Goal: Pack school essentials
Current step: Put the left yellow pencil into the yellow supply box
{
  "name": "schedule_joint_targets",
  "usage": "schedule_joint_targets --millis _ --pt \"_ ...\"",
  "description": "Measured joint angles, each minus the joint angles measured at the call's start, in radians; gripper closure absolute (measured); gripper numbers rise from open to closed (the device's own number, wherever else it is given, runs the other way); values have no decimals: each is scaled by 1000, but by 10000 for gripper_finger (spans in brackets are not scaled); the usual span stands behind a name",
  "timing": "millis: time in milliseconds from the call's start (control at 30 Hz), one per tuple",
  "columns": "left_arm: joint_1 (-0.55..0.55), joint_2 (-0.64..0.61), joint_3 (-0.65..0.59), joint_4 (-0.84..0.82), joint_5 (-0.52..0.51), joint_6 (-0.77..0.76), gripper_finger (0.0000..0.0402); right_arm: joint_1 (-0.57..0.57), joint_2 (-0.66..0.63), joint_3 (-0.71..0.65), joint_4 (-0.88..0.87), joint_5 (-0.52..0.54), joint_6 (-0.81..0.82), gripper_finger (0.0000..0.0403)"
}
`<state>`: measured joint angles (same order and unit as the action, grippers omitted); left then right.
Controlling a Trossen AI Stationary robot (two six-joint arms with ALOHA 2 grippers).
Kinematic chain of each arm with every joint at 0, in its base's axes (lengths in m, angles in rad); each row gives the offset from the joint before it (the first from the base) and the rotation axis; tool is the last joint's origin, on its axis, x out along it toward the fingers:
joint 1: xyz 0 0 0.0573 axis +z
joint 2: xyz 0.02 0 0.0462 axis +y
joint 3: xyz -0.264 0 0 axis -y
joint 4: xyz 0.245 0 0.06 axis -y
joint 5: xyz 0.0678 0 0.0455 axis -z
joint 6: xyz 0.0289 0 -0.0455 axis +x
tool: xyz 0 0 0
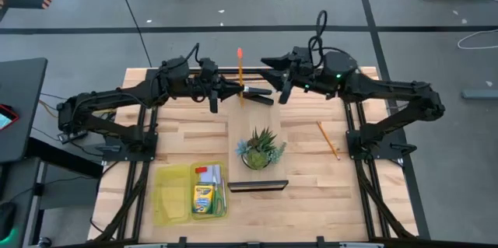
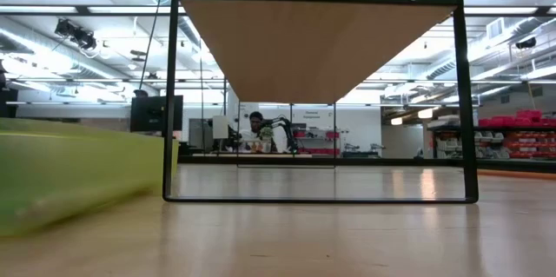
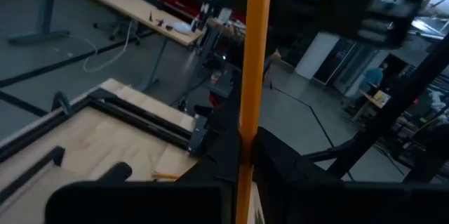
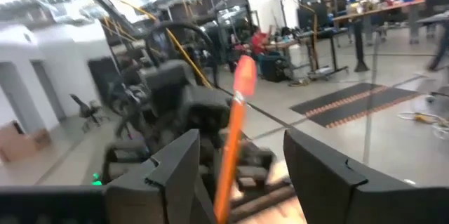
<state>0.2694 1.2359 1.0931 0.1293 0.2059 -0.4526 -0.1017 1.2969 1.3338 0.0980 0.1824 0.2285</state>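
Note:
My left gripper (image 1: pixel 236 89) is shut on a thin orange pencil (image 1: pixel 240 73) above the table's far middle; the pencil's red eraser end (image 4: pixel 245 76) is up. It also shows in the left wrist view (image 3: pixel 252 55). My right gripper (image 4: pixel 235 175) is open and faces the left one (image 1: pixel 247 90), the pencil just beyond its fingertips. A second orange pencil (image 1: pixel 327 140) lies flat on the table at the right. The yellow-and-green crayon box (image 1: pixel 204 199) and a small red piece (image 1: pixel 201 172) lie in a yellow-green tray (image 1: pixel 167 193). My left gripper pinches the pencil's shaft (image 3: pixel 243 140) between its two fingers, below the shaft's middle. The fingers come level from the table's left and lie across the pencil. The pencil stands roughly upright, eraser end up, lifted clear of the table.
A spiky green potted plant (image 1: pixel 261 148) stands mid-table, with a black bar (image 1: pixel 258 186) in front of it. The tray's wall fills the low view's left (image 2: pixel 52 173). Black frame rails run along both table sides. People show in the room beyond the table.

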Motion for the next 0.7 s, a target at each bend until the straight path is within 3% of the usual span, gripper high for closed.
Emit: schedule_joint_targets --millis 400,700 --pt "16 -131 0 -62 1 51 368 -61 -114 0 -127 3 -56 189" --pt "-10 -257 0 -269 1 3 372 -76 -123 0 -175 3 -57 189"
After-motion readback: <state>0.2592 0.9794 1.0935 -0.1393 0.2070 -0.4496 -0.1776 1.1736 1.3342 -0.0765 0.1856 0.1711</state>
